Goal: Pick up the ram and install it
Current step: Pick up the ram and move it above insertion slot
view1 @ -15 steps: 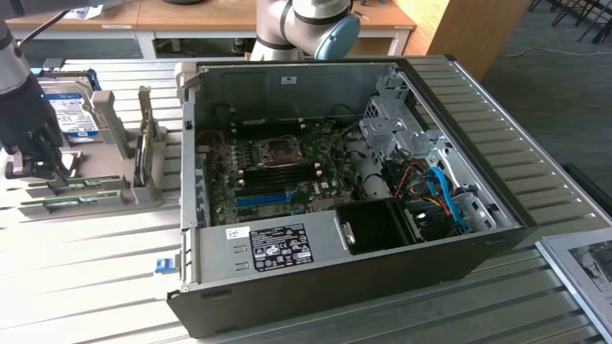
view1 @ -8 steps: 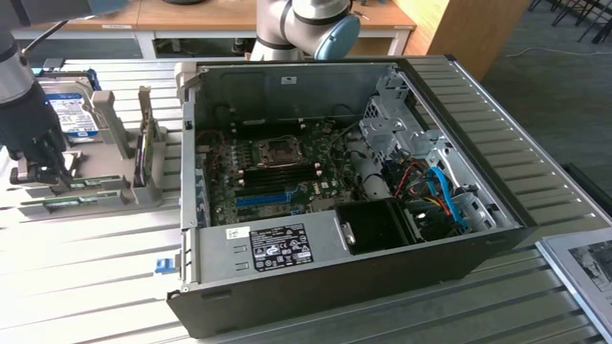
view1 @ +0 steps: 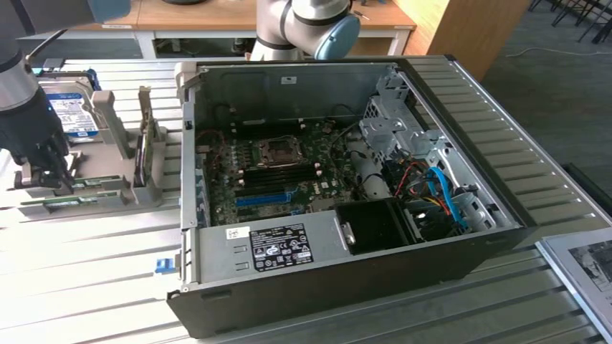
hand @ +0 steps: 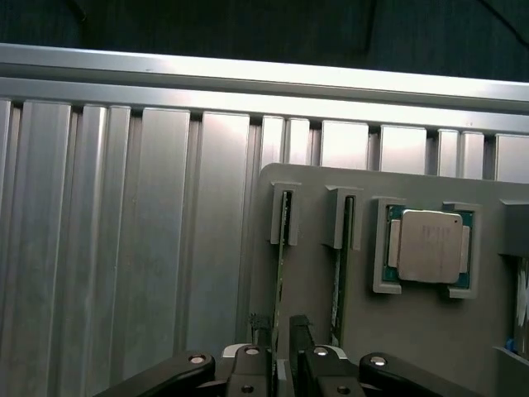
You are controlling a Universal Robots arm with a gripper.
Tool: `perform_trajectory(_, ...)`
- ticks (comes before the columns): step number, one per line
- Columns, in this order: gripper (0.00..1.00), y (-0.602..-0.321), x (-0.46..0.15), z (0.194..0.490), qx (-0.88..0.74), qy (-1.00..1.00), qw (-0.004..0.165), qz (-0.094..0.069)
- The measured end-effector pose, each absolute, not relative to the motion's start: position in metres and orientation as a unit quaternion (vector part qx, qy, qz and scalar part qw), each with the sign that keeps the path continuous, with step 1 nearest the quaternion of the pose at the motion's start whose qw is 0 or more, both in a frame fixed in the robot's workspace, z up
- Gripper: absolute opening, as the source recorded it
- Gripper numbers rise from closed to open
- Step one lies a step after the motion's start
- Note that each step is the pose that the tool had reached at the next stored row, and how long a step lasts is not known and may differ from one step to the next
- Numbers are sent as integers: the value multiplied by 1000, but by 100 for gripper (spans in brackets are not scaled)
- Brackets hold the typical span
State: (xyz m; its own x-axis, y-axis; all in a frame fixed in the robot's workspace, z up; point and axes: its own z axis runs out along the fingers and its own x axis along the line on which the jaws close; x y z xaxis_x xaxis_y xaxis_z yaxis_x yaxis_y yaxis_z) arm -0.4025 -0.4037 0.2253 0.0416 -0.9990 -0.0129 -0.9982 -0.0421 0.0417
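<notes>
The ram [hand: 279,285] is a thin green stick standing on edge in a slot of the grey holder [hand: 413,331]. My gripper [hand: 281,332] is down over it, and its two black fingers [hand: 261,331] are open at the stick's two sides while the stick still sits in its slot. A second green stick [hand: 338,281] stands in the neighbouring slot. In the exterior view, my gripper [view1: 46,178] is at the holder [view1: 105,188] on the exterior view's left, well apart from the open computer case [view1: 335,179].
A square silver processor [hand: 426,246] rests in the holder beside the sticks. A blue-labelled hard drive [view1: 72,115] leans behind the holder. Inside the case lie the motherboard [view1: 277,168] with its long blue slot [view1: 263,199], cables and a drive cage. The table is ribbed metal.
</notes>
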Motion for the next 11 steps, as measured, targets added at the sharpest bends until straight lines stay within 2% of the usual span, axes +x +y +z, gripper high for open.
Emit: perform_trajectory(11, 24, -405, -403, 224, 722, -692, 10, -19)
